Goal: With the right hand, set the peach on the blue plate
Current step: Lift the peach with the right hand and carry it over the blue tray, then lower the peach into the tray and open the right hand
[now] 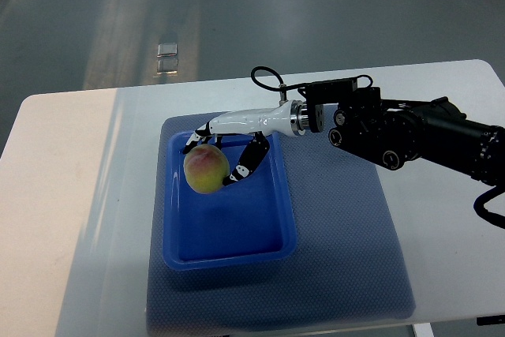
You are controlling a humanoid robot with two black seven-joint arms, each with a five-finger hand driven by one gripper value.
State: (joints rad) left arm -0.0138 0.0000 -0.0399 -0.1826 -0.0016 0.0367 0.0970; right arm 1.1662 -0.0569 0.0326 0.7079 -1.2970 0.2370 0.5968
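Your right hand (225, 147) reaches in from the table's right edge, its fingers (246, 165) curled around the peach (207, 169). You hold the peach over the far left part of the blue plate (229, 230), close to its left rim; you cannot tell whether the fruit touches the plate's floor. The plate sits on the left side of a blue mat (347, 250), which lies on the white table (79, 211) toward its near edge.
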